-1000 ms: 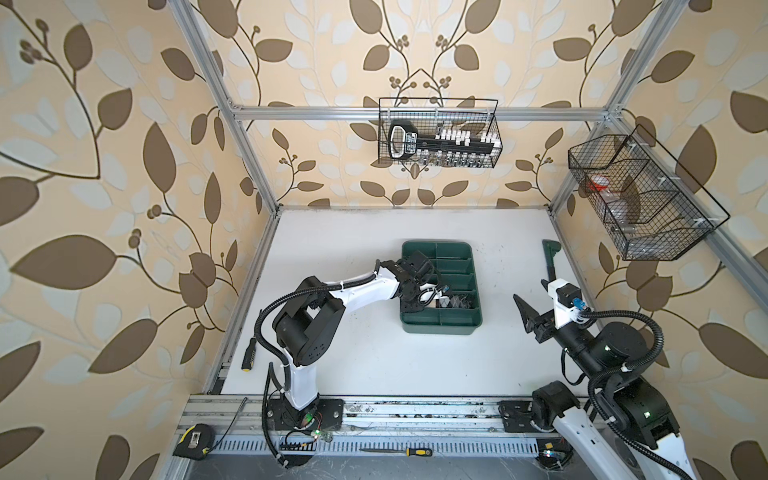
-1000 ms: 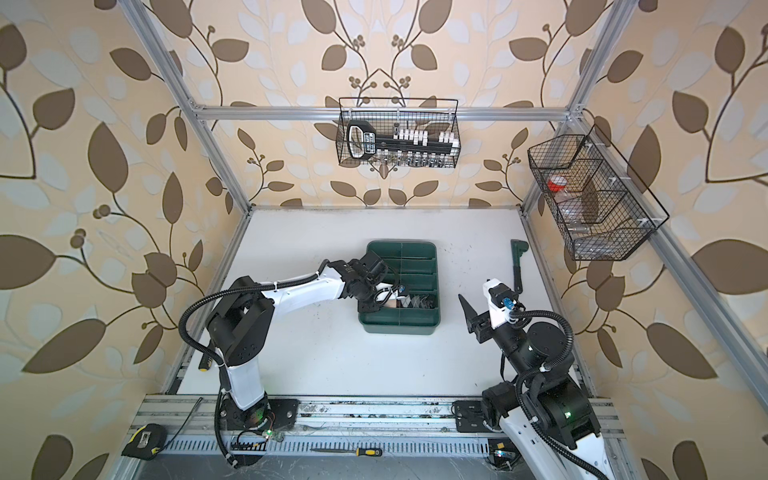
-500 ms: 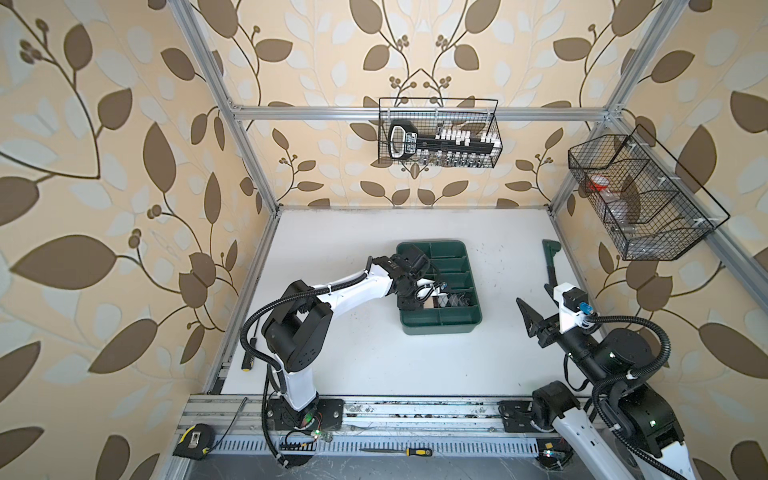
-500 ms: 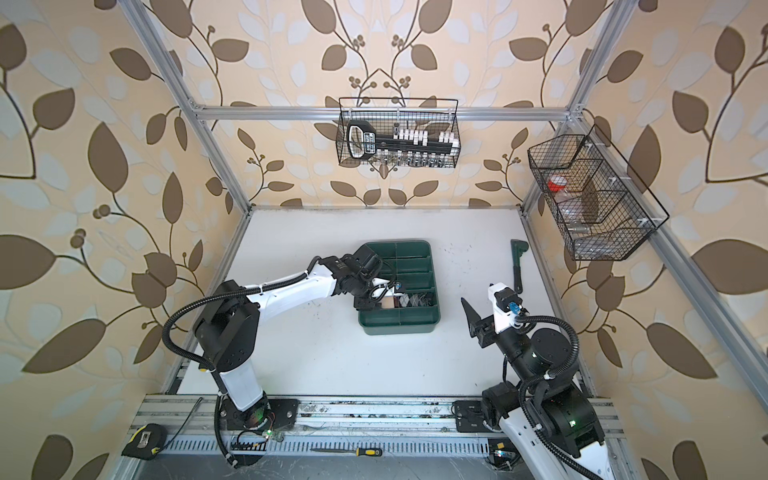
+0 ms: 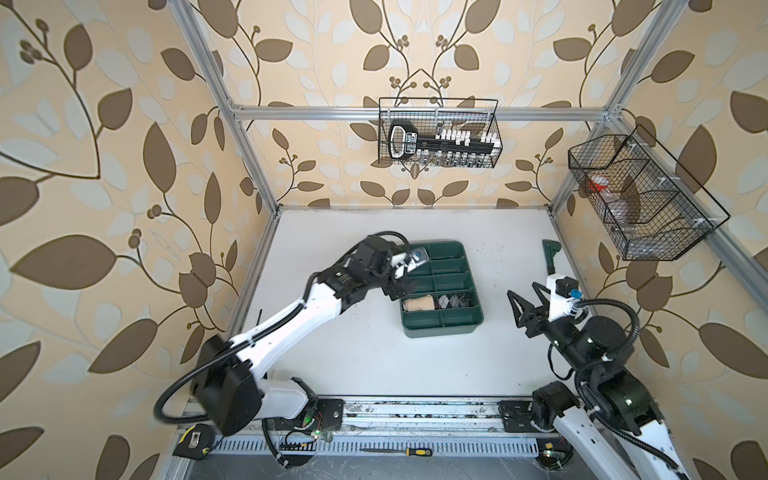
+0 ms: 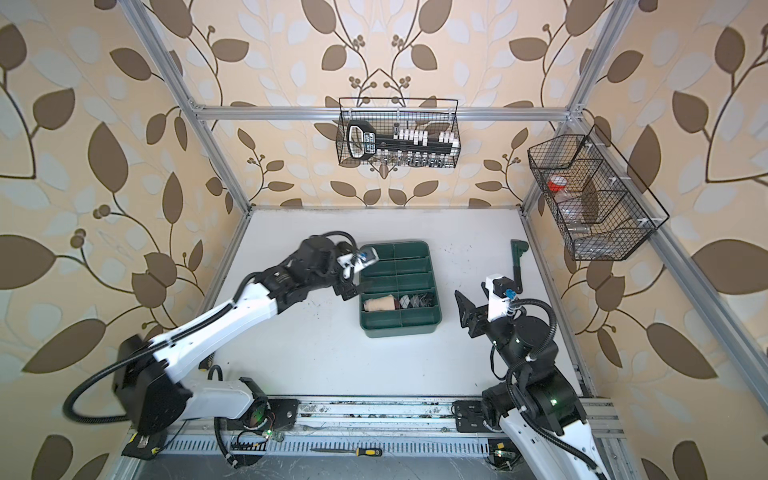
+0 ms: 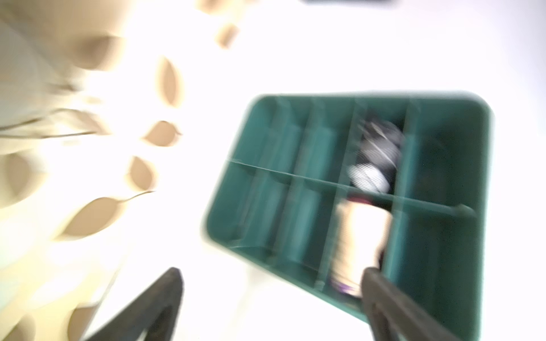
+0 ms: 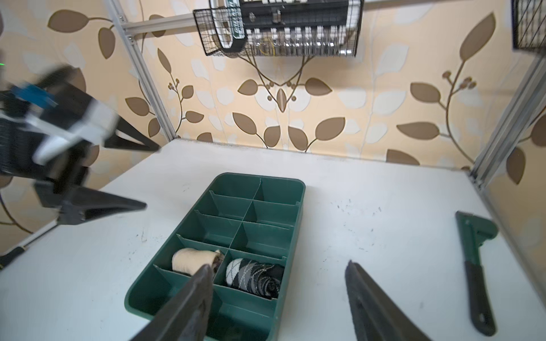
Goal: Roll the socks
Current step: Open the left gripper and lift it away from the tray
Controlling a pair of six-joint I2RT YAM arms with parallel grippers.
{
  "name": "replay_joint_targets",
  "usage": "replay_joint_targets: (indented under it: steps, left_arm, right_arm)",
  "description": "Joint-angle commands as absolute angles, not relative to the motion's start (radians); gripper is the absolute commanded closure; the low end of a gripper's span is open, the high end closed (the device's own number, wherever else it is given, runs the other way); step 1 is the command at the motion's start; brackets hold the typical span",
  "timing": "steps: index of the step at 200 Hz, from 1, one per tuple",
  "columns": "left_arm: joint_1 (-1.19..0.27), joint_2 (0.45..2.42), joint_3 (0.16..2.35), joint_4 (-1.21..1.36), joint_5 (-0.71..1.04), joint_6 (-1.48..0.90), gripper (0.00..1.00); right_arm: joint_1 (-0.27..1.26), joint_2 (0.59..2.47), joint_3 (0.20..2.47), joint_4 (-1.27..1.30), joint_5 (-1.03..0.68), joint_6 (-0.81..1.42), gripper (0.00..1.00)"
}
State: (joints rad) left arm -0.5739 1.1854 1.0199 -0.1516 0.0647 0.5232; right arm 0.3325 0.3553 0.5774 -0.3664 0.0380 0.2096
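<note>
Socks point(image 8: 192, 259) look rolled and tucked in the tray point(image 8: 236, 189), left hand point(image 8: 152, 176) and right hand point(image 5: 521, 289) both open, empty, so next I'd just back off.

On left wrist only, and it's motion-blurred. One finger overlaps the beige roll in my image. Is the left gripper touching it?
Observer: No. In the right wrist view the left gripper is open and raised off the left side of the green tray. The beige sock lies alone in its compartment.
Operator: Black one actually rolled? It's a smear here.
Observer: Yes, the black argyle sock is a roll in the compartment next to the beige one.
Operator: Right arm anywhere near?
Observer: The right gripper is open and empty, over the table, right of the tray.
</note>
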Motion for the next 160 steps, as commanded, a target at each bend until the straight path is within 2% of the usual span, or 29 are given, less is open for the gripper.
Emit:
replay_joint_targets:
  steps: [1, 36, 71, 109, 132, 160]
  left_arm:
    - [-0.496, 1.067, 0.932, 0.062, -0.048, 0.238, 0.01]
    - [-0.373, 0.977, 0.838, 0.041, -0.233, 0.016, 0.01]
    - [-0.262, 0.997, 0.749, -0.025, -0.408, -0.208, 0.01]
    - [-0.209, 1.038, 0.647, 0.003, -0.517, -0.231, 0.01]
    - [-0.182, 1.051, 0.611, 0.022, -0.576, -0.25, 0.01]
    - [-0.166, 1.096, 0.617, 0.027, -0.569, -0.242, 0.01]
  right_arm:
    - [0.33, 0.446, 0.526, -0.231, 0.063, 0.411, 0.29]
    - [0.33, 0.698, 0.529, -0.107, 0.084, 0.478, 0.3]
    - [0.33, 0.935, 0.583, -0.053, 0.118, 0.491, 0.33]
    - [0.321, 1.157, 0.64, -0.022, 0.077, 0.474, 0.35]
    - [0.312, 1.259, 0.665, 0.009, 0.054, 0.472, 0.4]
    - [0.304, 1.349, 0.7, 0.021, 0.033, 0.466, 0.46]
